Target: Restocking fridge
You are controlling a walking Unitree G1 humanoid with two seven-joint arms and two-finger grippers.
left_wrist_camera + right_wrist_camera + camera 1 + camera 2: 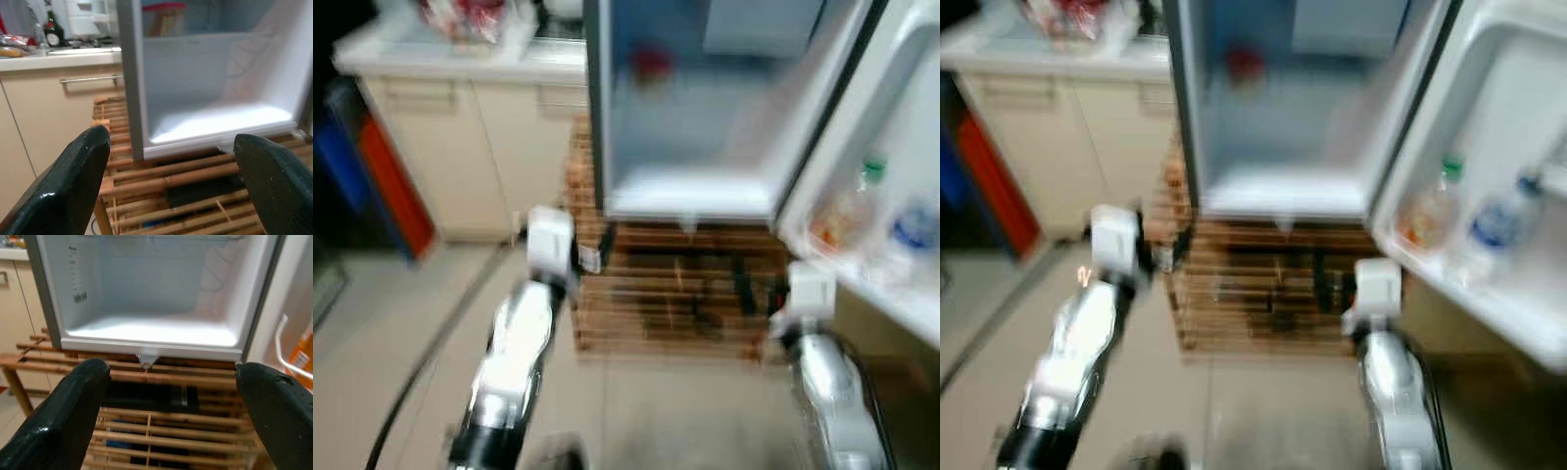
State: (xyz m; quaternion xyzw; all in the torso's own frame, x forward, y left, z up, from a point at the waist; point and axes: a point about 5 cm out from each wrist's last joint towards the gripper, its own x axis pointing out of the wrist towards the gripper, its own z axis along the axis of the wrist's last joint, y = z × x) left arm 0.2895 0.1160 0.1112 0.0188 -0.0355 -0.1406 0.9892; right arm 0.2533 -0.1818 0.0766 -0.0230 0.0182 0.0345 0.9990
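Both of my grippers, the left gripper [168,181] and the right gripper [171,416], are spread wide and hold nothing. Straight ahead of them stands the fridge [690,191], its compartment bare near the floor, a red-lidded container [164,17] on the shelf above. Its open door [1518,196] swings out beyond my right gripper, with bottles [1498,225] in the door rack. Under the fridge, just before my fingers, is a slatted bamboo rack [161,431]. Beyond my left gripper runs a cream cabinet [480,147] with a counter.
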